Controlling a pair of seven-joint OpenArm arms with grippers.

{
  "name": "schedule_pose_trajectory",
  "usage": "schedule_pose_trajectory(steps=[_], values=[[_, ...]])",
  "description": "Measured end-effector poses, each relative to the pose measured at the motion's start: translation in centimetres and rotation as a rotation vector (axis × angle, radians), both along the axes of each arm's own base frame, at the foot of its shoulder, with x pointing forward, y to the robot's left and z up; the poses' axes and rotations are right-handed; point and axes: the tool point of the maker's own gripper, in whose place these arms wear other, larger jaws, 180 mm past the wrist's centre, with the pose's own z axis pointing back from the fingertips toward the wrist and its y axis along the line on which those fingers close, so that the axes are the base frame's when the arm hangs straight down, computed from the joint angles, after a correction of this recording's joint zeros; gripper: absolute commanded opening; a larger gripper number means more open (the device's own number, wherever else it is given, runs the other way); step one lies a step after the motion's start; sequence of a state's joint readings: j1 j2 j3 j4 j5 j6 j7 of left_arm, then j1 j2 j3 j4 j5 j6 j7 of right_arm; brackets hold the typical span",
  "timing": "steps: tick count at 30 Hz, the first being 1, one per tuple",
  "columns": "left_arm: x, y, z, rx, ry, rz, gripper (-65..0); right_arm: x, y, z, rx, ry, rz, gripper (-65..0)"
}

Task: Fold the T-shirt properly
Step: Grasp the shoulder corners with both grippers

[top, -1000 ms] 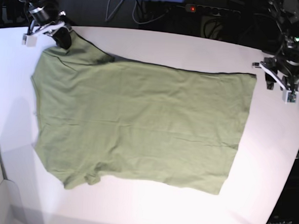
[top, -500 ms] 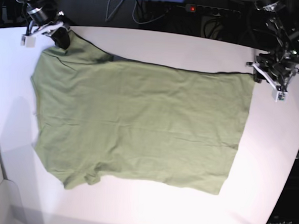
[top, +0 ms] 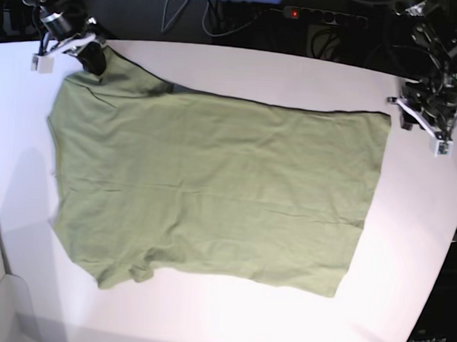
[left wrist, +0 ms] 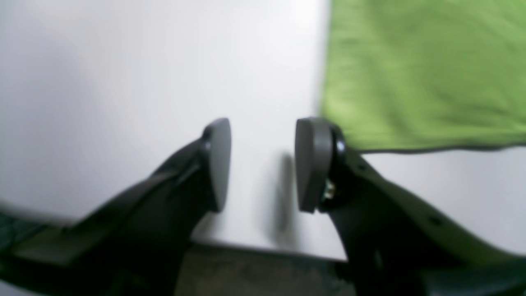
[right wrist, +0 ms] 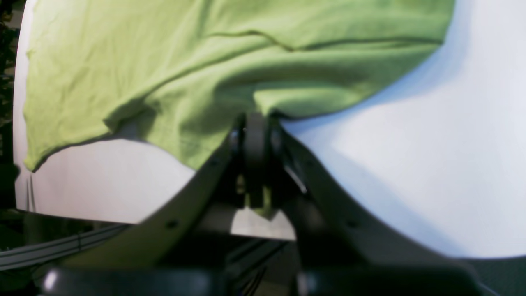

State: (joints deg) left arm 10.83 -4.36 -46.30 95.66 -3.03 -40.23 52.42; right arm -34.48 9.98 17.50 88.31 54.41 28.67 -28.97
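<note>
We are at the corner-gathering step: T-shirt (top: pixel 212 189) spread flat on the table (top: pixel 410 252), right gripper (right wrist: pixel 257 135) clamped on its far sleeve-side edge, left gripper (left wrist: pixel 263 164) spread empty beside the hem corner (not touching), which it probably must pinch next.

The left tool (left wrist: pixel 263 164) hovers with jaws apart and nothing between them; the right tool (right wrist: pixel 255 135) is clamped tight.

The T-shirt (top: pixel 212 189) is soft, matt green cloth, lightly wrinkled. The table (top: pixel 312 79) looks smooth and white, faintly glossy. The left end effector (left wrist: pixel 263 164) has matt dark plastic pads
</note>
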Motion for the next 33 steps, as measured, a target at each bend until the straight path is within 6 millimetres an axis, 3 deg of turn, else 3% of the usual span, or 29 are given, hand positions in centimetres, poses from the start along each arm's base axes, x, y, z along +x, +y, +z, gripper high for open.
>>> schedule_pose_trajectory(steps=[4, 13, 24, 33], values=[[-0.2, 0.7, 0.1, 0.003, -0.002, 0.030, -40.2, 0.0, 0.0, 0.0, 0.000, 0.000, 0.000, -64.7], [0.4, -1.7, -0.8, -0.068, -0.018, 0.034, -40.2, 0.0, -0.2, 0.0, -0.009, 0.003, 0.011, -64.7], [0.3, -2.0, -1.0, -0.074, -0.013, 0.036, -40.2, 0.1, -0.2, 0.1, -0.012, 0.005, 0.023, -64.7], [1.6, -3.4, -0.5, -0.144, -0.071, 0.011, -40.2, 0.1, -0.2, 0.0, -0.012, 0.005, 0.024, -64.7]])
